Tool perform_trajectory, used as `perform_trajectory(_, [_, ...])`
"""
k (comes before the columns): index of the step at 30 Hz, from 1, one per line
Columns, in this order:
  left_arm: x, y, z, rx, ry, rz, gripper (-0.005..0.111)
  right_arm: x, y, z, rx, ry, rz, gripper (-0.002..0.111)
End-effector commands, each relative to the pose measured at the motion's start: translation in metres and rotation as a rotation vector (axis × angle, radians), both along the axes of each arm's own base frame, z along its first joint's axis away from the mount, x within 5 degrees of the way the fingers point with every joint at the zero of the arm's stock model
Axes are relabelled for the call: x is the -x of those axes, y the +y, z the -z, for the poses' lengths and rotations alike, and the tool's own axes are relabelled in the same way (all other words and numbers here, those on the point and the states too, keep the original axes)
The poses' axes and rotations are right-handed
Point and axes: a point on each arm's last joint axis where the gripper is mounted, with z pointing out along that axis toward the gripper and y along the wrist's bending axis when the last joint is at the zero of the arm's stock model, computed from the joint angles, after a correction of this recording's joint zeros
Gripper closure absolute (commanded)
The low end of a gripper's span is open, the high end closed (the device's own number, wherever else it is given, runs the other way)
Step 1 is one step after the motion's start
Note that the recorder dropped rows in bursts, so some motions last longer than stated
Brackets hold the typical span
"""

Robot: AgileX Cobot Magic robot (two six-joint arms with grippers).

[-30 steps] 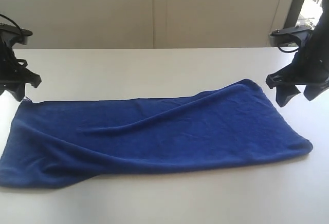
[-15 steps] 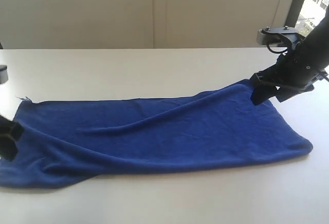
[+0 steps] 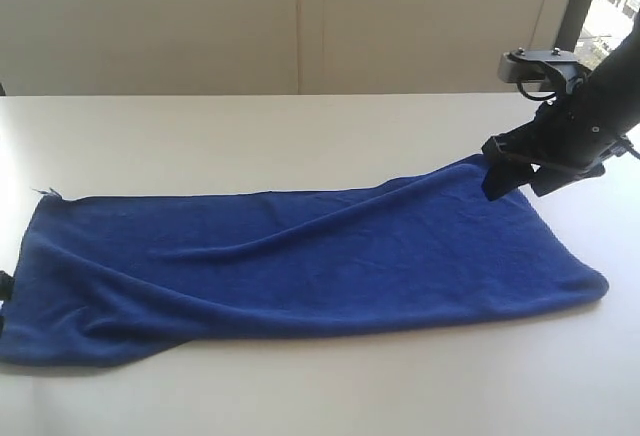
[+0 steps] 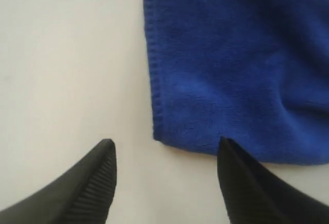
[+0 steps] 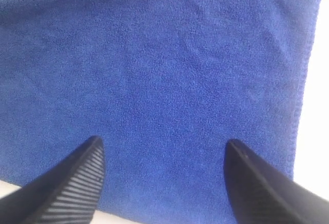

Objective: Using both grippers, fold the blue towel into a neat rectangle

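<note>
Exterior view: blue towel (image 3: 300,261) sprawls on table (image 3: 250,136); right gripper (image 3: 520,184), left gripper (image 4: 165,141) at opposite ends, jaws wide, empty.

We see our right claw (image 5: 163,141) with its fingers spread wide over the blue towel (image 5: 154,64), pale tabletop (image 5: 318,131) showing beyond the towel's hemmed edge.

one blue towel (image 3: 300,256), two grippers (image 4: 165,141) (image 5: 163,141), one table (image 3: 250,136).
</note>
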Motion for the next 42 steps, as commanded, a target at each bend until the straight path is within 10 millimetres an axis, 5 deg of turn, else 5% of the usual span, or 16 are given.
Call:
perform_trajectory(1, [-0.007, -0.010, 0.017, 0.118, 0.022, 0.063, 0.044, 0.001, -0.001, -0.002, -0.001, -0.014, 0.000, 0.046])
perform_trajectory(32, [-0.014, -0.004, 0.040, 0.120, 0.077, 0.036, 0.048, -0.001, -0.001, -0.003, -0.001, -0.044, -0.005, 0.046])
perform_trajectory(42, [-0.024, -0.011, 0.029, 0.228, 0.052, -0.042, 0.106, -0.002, -0.001, -0.002, -0.001, -0.043, -0.005, 0.046])
